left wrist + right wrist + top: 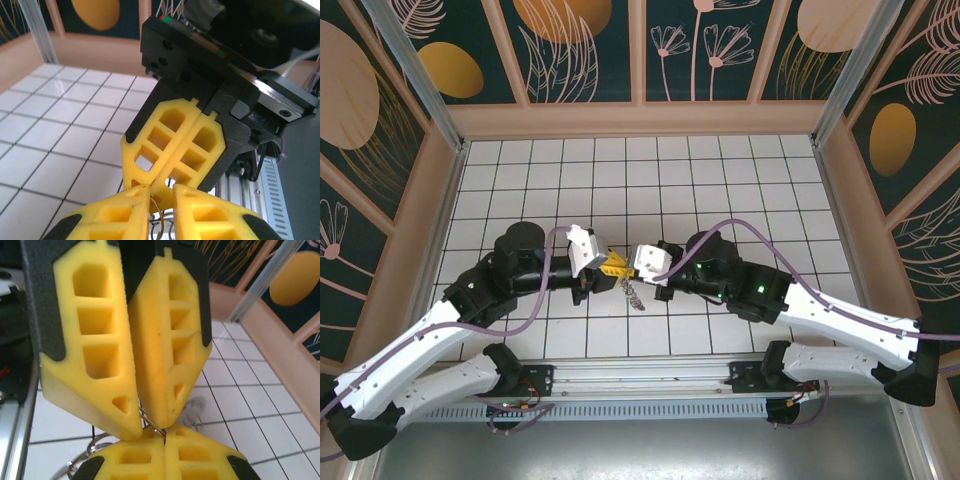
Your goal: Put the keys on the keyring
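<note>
My two grippers meet tip to tip above the tiled floor, the left gripper [614, 265] from the left and the right gripper [630, 270] from the right. The keyring [633, 297] hangs below them as a thin grey strand. In the right wrist view my right gripper [165, 435] is shut, pinching the keyring's fine wire [150, 424] at its tips. In the left wrist view my left gripper [161, 192] stands slightly open, and the keyring wire [159, 212] runs through the gap close to the left finger. The keys are hidden.
White tiled floor [720, 180] spreads behind and beside the arms. Dark green patterned walls in pale wooden frames [640, 118] close it in at the back and sides. A metal rail [650, 380] with the arm bases runs along the near edge.
</note>
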Available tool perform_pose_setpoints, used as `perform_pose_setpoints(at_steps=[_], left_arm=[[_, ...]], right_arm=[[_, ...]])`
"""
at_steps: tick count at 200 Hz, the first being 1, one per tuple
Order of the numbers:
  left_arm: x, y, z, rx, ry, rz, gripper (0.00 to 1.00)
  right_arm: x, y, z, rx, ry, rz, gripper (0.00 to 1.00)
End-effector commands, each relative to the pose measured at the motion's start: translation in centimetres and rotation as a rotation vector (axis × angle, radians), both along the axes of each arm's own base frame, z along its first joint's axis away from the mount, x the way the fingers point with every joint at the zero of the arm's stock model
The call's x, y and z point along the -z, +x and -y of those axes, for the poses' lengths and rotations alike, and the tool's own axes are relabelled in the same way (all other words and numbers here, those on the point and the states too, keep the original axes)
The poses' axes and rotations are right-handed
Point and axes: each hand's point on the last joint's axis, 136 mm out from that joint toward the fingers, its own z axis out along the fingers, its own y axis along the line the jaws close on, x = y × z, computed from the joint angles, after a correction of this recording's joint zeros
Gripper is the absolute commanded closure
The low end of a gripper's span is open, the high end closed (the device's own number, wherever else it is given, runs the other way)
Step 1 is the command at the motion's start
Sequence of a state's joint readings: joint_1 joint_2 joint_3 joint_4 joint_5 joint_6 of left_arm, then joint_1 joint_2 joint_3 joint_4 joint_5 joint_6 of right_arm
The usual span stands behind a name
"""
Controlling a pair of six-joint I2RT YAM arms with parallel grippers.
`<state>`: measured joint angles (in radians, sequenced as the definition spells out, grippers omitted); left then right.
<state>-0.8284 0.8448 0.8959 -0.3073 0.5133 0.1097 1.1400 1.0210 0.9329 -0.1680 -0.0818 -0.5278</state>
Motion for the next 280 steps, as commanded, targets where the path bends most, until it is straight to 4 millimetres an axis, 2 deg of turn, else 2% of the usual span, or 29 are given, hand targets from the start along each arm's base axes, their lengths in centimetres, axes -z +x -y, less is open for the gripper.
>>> perform_pose_setpoints(at_steps=[1, 57, 144, 184, 216, 280], left_arm=[[-1.2, -1.4, 0.4, 0.076, -0.013, 0.026, 0.83], [0.6, -0.3, 0.2, 0.027, 0.041, 0.022, 0.81], [0.1, 0.6, -0.9, -0.059, 0.06, 0.062, 0.8], [0.1, 1.0, -0.9, -0.071, 0.072, 0.065, 0.82], [0.3, 1.0, -0.6, -0.059, 0.079, 0.065, 0.88], [1.0, 1.2, -0.7, -0.066, 0.091, 0.078, 0.9]], right_arm=[[-1.1, 0.6, -0.3, 0.032, -0.009, 0.058, 1.0], [-2.6, -0.8, 0.1, -0.024, 0.046, 0.056, 1.0], [-2.1, -0.9, 0.2, -0.03, 0.035, 0.056, 1.0], [-2.3, -1.1, 0.1, -0.041, 0.044, 0.059, 1.0], [-2.4, -1.2, 0.1, -0.047, 0.048, 0.055, 1.0], [-2.6, -1.4, 0.0, -0.057, 0.059, 0.053, 1.0]])
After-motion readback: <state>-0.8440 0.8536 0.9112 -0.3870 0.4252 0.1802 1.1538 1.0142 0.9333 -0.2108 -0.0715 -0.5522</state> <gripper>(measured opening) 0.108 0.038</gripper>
